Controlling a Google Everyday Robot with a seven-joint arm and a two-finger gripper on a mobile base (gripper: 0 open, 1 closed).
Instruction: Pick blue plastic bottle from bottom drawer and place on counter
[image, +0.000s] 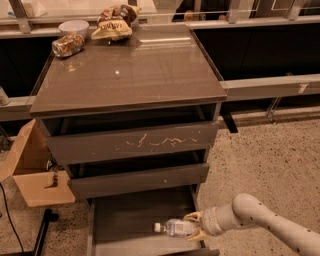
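Note:
The blue plastic bottle (174, 228) is held on its side, white cap pointing left, over the open bottom drawer (125, 220). My gripper (195, 226) reaches in from the right on a white arm, and its yellow-tipped fingers (192, 216) are shut on the bottle's base end. The bottle is held well above the drawer floor, near the drawer's right side. The counter (130, 70) is the glossy grey-brown top of the cabinet, well above the gripper.
On the counter's back left lie a shiny can (68, 45), a white bowl (73, 26) and a snack bag (114, 22). The scratched-front drawer (135, 142) and middle drawer (140, 180) overhang the bottom one. A cardboard box (30, 170) stands left of the cabinet.

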